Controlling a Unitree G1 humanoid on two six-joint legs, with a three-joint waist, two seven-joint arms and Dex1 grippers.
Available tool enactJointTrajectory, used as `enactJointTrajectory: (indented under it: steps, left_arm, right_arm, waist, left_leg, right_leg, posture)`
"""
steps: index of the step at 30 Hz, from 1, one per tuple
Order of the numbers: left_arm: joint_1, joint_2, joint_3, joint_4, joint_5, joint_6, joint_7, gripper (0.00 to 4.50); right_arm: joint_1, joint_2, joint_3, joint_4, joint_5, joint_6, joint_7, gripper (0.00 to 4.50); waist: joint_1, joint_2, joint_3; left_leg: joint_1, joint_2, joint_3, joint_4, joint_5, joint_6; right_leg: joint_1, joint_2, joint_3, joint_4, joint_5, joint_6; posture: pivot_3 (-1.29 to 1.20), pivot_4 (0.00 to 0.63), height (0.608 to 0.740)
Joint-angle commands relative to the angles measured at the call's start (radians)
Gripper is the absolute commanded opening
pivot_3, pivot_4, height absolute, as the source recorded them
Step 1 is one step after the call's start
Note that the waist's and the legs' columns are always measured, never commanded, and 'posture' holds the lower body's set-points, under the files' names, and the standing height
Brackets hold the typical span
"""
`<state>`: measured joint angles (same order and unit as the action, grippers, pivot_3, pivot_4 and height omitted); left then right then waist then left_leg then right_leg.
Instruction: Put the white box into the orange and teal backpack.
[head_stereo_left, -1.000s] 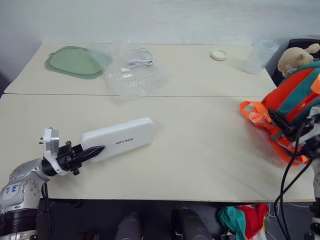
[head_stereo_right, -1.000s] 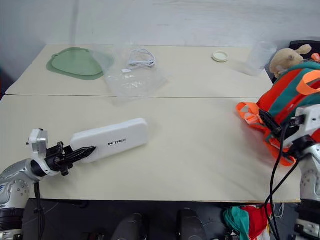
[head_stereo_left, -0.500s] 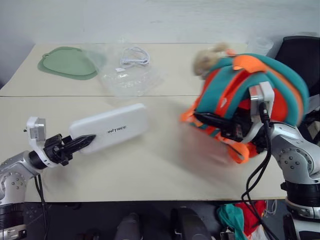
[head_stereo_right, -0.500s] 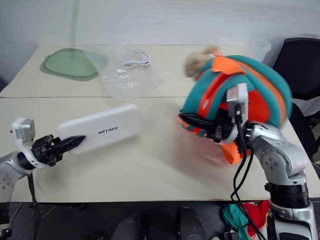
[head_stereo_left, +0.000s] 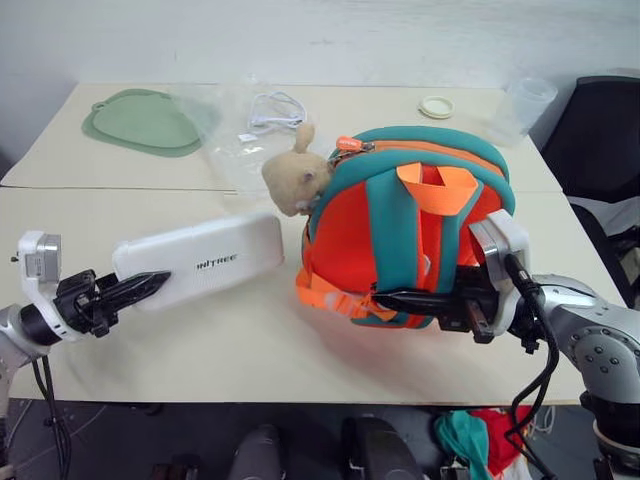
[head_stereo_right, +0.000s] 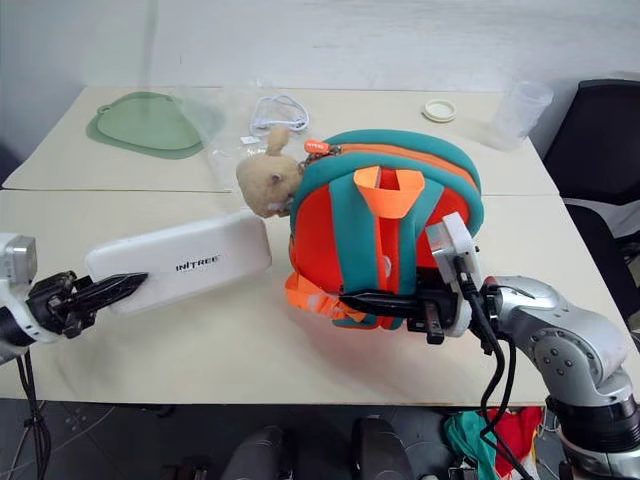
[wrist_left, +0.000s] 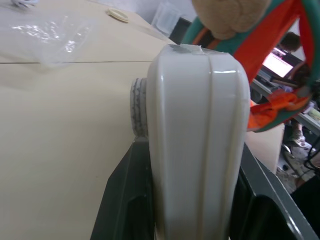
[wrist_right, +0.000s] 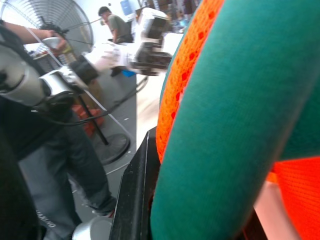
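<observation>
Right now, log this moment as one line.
left gripper: shut on white box | right gripper: shut on backpack strap | backpack: zipped, upright above table

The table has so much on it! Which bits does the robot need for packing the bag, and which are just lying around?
Part of the job:
- white box, held in the left end effector
- orange and teal backpack, held by a strap in the right end effector

Just lying about:
- tan plush toy on the backpack
- green mat
- clear bag with white cable
- clear cup
- small round lid
</observation>
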<state>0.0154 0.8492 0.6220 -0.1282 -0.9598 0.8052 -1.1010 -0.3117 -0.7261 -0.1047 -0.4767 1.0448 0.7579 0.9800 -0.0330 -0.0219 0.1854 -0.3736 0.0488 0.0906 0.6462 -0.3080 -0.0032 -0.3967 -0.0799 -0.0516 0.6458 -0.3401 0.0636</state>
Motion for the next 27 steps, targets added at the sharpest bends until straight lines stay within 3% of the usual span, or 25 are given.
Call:
enactJointTrajectory:
  steps: [1,7,11,14,23,27]
  left_arm:
    - [0.007,-0.025,0.068,-0.116,-0.068,0.006,0.076,1.26]
    - [-0.12,-0.081,-0.004,-0.149,-0.071,-0.013,0.199,1.26]
    - [-0.073,0.033,-0.061,-0.22,-0.149,0.105,0.074,1.26]
    - [-0.068,0.066,-0.076,-0.246,-0.172,0.121,0.046,1.26]
    - [-0.246,0.017,-0.11,-0.241,-0.276,0.131,0.116,1.26]
    - [-0.331,-0.052,-0.106,-0.186,-0.229,0.057,0.193,1.26]
  right_arm:
    - [-0.011,0.021,-0.001,-0.006,-0.008,-0.028,0.009,0.06]
    - [-0.001,0.008,0.027,-0.007,-0.022,-0.018,0.051,0.06]
    - [-0.008,0.007,0.023,0.011,-0.042,-0.023,0.063,0.06]
    - [-0.008,0.013,0.021,0.021,-0.056,-0.028,0.064,0.06]
    - [0.026,0.015,0.011,0.025,-0.081,-0.038,0.067,0.06]
    - [0.026,0.017,0.014,0.031,-0.088,-0.043,0.066,0.06]
  waist:
    - [0.002,0.0,0.0]
    - [0.008,0.0,0.0]
    - [-0.001,0.0,0.0]
    - [0.003,0.0,0.0]
    - [0.01,-0.001,0.001]
    - [0.007,-0.001,0.001]
  left_leg:
    - [0.0,0.0,0.0,0.0,0.0,0.0]
    - [0.001,-0.001,-0.001,0.001,0.001,0.0]
    - [0.001,-0.001,0.0,0.001,0.001,-0.002]
    - [0.001,-0.001,0.001,0.0,0.002,-0.004]
    - [0.0,-0.001,0.0,0.002,0.001,-0.001]
    - [0.001,-0.001,0.0,0.001,0.001,-0.002]
  right_leg:
    - [0.0,0.0,0.0,0.0,0.0,0.0]
    - [0.003,0.0,-0.001,0.001,0.0,0.0]
    - [0.002,0.001,0.0,-0.001,0.0,0.001]
    - [0.002,0.001,0.0,-0.002,0.0,0.0]
    - [0.002,0.0,0.0,-0.001,0.001,0.001]
    - [0.002,0.001,0.0,-0.001,0.001,0.001]
  posture:
    - [0.0,0.15,0.74]
    - [0.0,0.15,0.74]
    - [0.0,0.15,0.74]
    - [0.0,0.15,0.74]
    - [0.0,0.15,0.74]
    - [0.0,0.15,0.74]
